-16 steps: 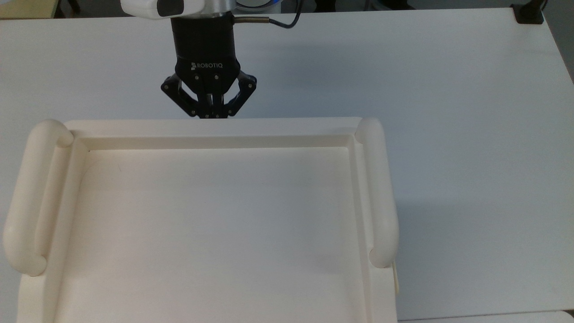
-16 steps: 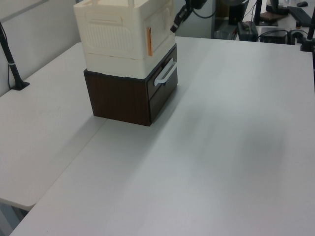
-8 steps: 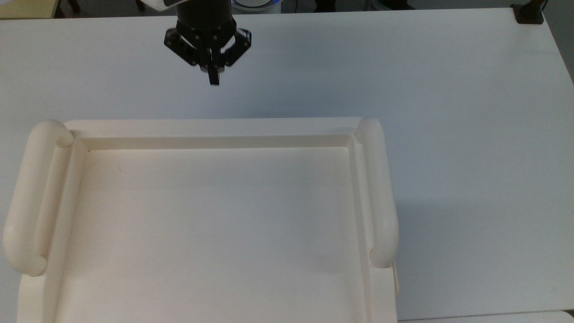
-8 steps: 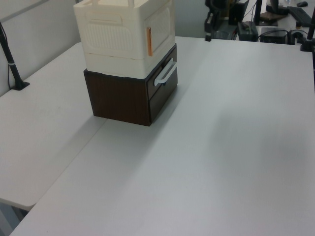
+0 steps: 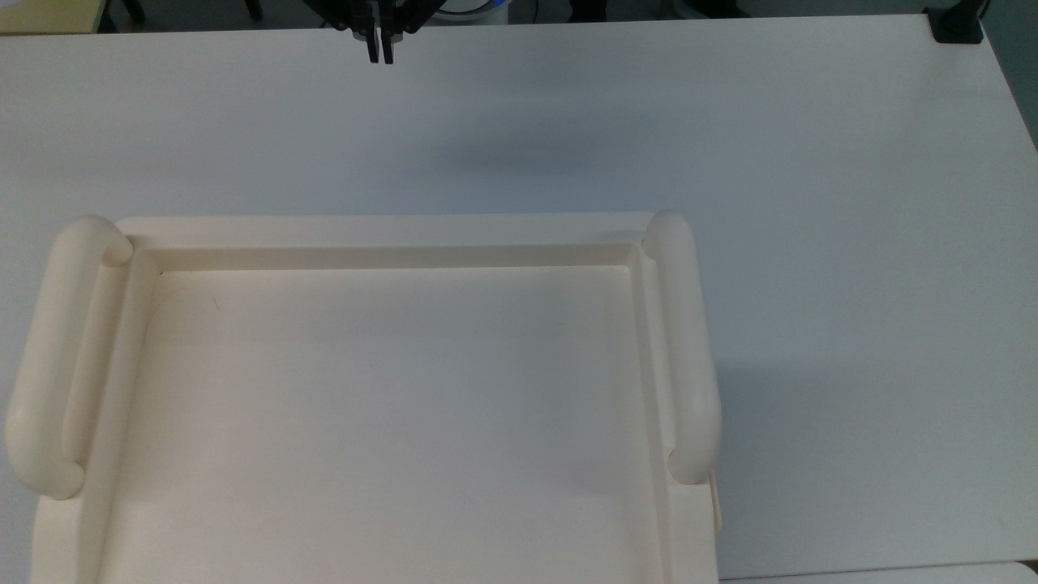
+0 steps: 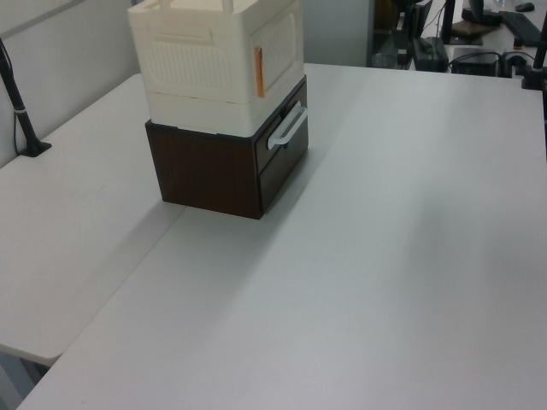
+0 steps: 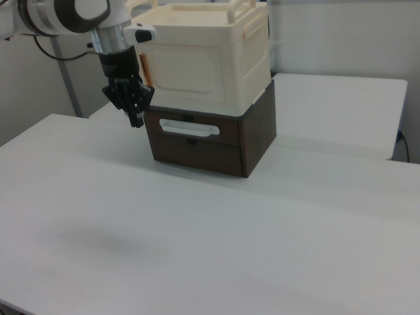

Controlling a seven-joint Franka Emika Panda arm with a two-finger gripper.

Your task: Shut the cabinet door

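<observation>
On dark drawer unit (image 7: 209,141): cabinet (image 7: 203,56), cabinet door (image 7: 185,69) flush, upright; fingers (image 5: 379,47) slightly apart.

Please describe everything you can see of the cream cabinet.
The cabinet is a glossy cream plastic box standing on a dark brown drawer unit on the white table. Its top is a recessed tray with a thick tubular handle along each side. The cabinet door sits flush and closed, an orange strip at one edge. Nothing else touches it.

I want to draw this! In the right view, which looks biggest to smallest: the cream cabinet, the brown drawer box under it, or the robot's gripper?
1. cabinet
2. brown drawer box
3. gripper, clearly smallest, though it may be nearer the camera.
</observation>
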